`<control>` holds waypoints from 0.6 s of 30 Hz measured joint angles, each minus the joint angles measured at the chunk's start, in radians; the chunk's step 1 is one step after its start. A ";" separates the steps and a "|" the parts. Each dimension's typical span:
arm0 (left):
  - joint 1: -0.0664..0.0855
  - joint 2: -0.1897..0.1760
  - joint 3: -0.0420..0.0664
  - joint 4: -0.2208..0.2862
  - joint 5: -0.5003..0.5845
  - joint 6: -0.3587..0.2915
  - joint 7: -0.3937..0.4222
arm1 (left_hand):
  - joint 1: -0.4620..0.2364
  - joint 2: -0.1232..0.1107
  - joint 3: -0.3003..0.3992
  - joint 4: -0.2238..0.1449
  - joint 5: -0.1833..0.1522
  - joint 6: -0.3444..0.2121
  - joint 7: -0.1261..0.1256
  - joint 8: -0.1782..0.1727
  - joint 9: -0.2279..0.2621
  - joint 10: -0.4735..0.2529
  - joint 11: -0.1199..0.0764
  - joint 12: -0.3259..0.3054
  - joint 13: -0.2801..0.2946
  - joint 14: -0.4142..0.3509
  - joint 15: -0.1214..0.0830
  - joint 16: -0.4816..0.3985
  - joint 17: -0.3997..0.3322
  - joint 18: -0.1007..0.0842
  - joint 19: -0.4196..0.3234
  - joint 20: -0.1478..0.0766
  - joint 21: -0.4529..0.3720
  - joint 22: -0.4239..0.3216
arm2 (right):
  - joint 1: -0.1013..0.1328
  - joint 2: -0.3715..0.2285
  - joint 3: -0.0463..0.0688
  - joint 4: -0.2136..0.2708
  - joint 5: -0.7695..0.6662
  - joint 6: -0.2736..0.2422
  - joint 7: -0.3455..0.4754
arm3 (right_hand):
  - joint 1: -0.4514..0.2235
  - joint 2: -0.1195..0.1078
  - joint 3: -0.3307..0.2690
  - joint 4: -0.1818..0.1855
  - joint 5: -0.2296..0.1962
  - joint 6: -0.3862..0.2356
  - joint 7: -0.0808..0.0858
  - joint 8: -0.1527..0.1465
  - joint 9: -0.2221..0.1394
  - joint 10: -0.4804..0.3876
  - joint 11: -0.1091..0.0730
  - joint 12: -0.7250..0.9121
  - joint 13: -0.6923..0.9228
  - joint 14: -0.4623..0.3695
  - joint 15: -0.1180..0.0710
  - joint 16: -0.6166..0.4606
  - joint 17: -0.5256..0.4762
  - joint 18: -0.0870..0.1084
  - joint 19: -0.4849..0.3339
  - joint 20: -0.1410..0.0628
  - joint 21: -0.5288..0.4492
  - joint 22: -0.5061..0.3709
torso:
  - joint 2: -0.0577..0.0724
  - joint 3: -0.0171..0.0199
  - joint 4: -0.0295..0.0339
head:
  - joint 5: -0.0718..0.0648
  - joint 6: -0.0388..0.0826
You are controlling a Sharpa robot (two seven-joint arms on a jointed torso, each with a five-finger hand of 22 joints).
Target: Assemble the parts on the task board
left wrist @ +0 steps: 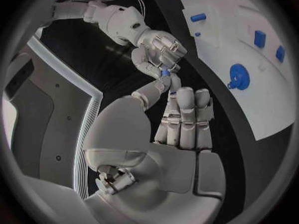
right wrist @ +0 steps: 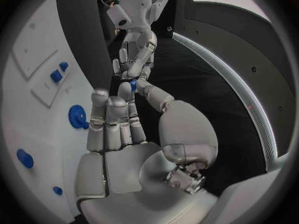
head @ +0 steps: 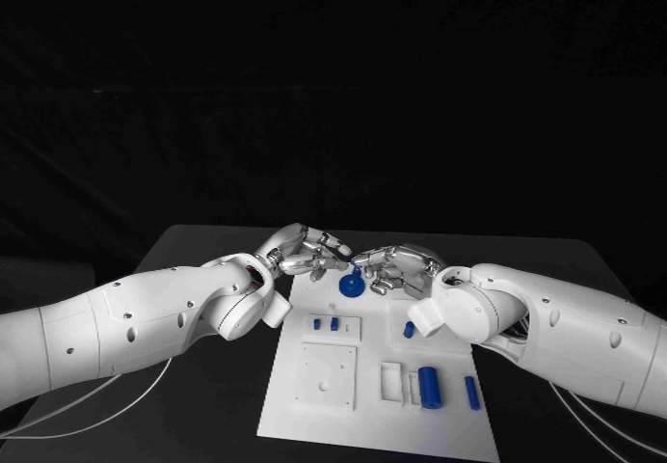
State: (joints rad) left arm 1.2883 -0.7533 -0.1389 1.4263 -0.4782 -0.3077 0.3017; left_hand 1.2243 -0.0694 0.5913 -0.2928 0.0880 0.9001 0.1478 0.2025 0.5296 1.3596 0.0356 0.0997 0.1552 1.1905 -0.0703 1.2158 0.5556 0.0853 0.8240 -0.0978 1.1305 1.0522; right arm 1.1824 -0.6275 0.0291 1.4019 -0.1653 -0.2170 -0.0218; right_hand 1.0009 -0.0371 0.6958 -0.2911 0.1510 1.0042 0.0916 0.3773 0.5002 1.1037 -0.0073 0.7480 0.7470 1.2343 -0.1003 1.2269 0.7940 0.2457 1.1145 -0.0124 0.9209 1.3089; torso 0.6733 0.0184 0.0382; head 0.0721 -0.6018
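Head view puts your left hand [head: 304, 253] and right hand [head: 393, 267] fingertip to fingertip above the task board [head: 383, 386], both pinching one small blue part [left wrist: 164, 72]. Round blue part [head: 352, 285] and cylinder [head: 430, 387] lie loose; assembly looks largely outstanding.

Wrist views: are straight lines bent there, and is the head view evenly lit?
Left wrist view: the flat white task board has a curved edge, so fisheye distortion is strong. Right wrist view: the same board bows too. Head view: the board is bright and its edges straight, the background almost black.
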 measured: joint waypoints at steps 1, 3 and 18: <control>0.000 -0.001 0.000 0.000 0.001 0.000 0.000 | 0.000 0.000 0.000 0.000 0.000 0.000 0.000 0.000 -0.001 0.000 0.000 0.000 0.000 0.000 0.000 0.000 0.000 0.000 0.000 0.000 0.000 0.000 | 0.000 0.000 0.000 -0.003 -0.003 -0.001 0.000 | 0.000 0.000 0.000 0.000 0.000 0.000 0.000 0.000 0.000 0.000 0.000 0.000 0.000 0.000 0.000 0.000 0.000 0.000 0.000 0.000 0.000 0.000 | 0.000 -0.0001 0.0000 | 0.000 0.000; 0.000 -0.003 0.000 0.000 0.002 0.000 0.000 | 0.000 0.000 -0.003 0.003 0.000 0.000 0.000 0.000 -0.001 0.000 0.000 0.000 0.001 0.000 0.000 0.000 0.000 0.000 0.000 0.000 0.000 0.000 | 0.000 0.000 0.000 -0.009 -0.008 -0.002 0.000 | 0.000 0.000 0.000 0.000 0.000 0.000 0.000 0.000 0.001 0.000 0.000 0.000 0.000 0.000 0.000 0.000 0.000 0.001 0.000 0.000 0.000 0.000 | 0.000 -0.0001 0.0000 | 0.000 0.000; 0.000 -0.024 0.000 -0.019 0.044 -0.003 0.000 | -0.004 -0.004 -0.002 0.002 0.000 0.000 0.000 0.000 -0.002 0.003 0.004 0.000 0.001 -0.003 0.004 0.000 0.001 0.000 0.000 0.000 0.000 0.001 | 0.004 0.014 0.002 -0.071 -0.349 0.000 -0.020 | 0.008 -0.008 0.006 0.000 -0.005 0.003 -0.003 0.000 0.007 -0.003 -0.003 0.010 0.003 0.001 -0.006 0.005 0.000 0.003 -0.006 -0.002 0.006 -0.001 | 0.000 -0.0005 0.0003 | 0.001 0.001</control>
State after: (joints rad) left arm 1.2883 -0.7775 -0.1385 1.4070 -0.4343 -0.3107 0.3015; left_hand 1.2204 -0.0733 0.5888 -0.2903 0.0880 0.9001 0.1478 0.2025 0.5278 1.3631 0.0391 0.0997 0.1559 1.1879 -0.0660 1.2159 0.5565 0.0849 0.8240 -0.0979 1.1305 1.0529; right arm 1.1865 -0.6137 0.0308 1.3305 -0.5145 -0.2174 -0.0417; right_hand 1.0087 -0.0450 0.7014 -0.2911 0.1463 1.0073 0.0885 0.3772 0.5069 1.1004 -0.0106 0.7580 0.7497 1.2356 -0.1060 1.2314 0.7941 0.2483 1.1090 -0.0143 0.9266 1.3081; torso 0.6732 0.0179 0.0384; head 0.0732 -0.6006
